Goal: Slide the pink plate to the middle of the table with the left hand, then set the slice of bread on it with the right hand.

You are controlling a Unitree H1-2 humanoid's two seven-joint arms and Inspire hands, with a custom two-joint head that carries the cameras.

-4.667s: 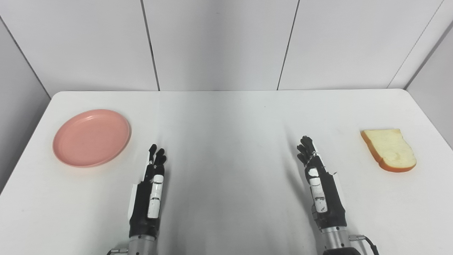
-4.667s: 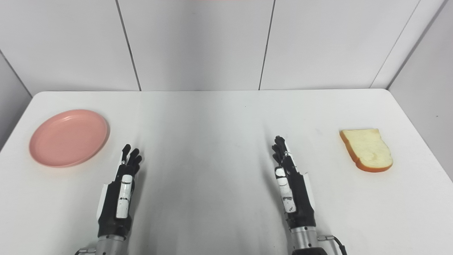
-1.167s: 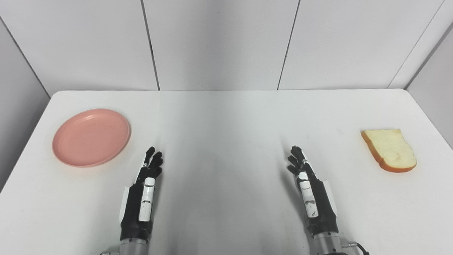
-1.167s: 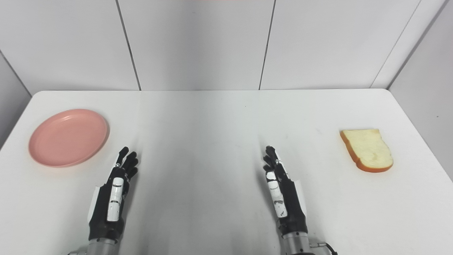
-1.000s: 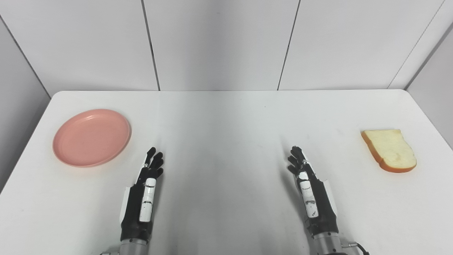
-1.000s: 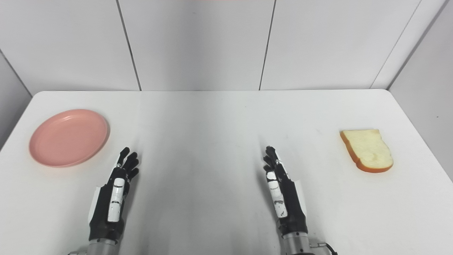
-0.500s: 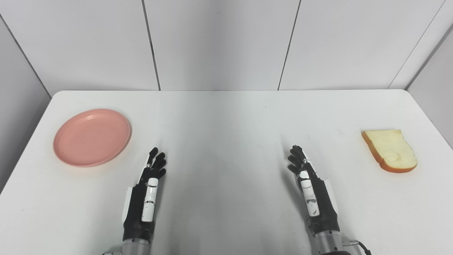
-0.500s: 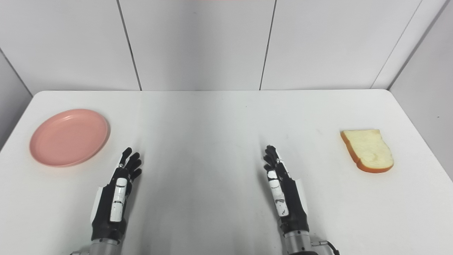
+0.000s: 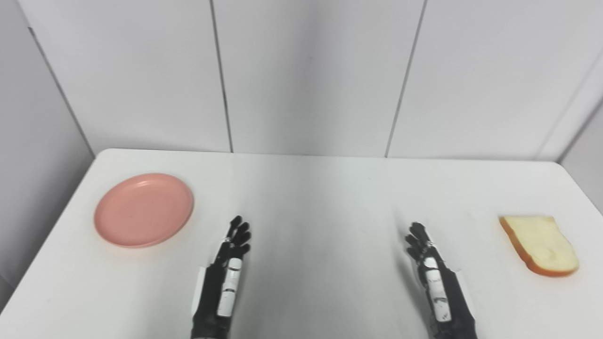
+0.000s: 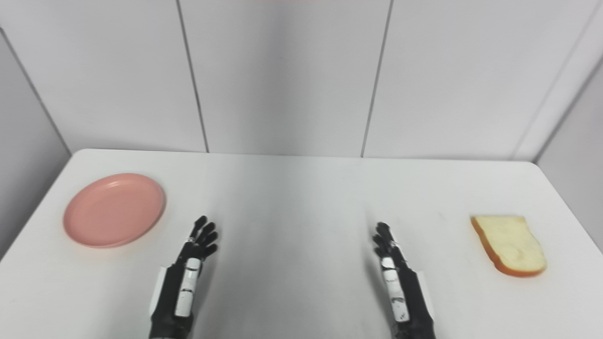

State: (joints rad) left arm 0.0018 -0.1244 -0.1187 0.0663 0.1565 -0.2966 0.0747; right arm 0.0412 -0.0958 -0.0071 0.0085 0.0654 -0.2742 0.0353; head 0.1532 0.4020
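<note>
Black left hand (image 9: 225,278) and right hand (image 9: 435,282) spread, holding nothing.

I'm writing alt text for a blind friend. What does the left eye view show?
Two black robot hands, the left hand and right hand, reach open over a white table and hold nothing. A pink plate lies empty at the far left, and a slice of bread lies at the far right, both untouched.
</note>
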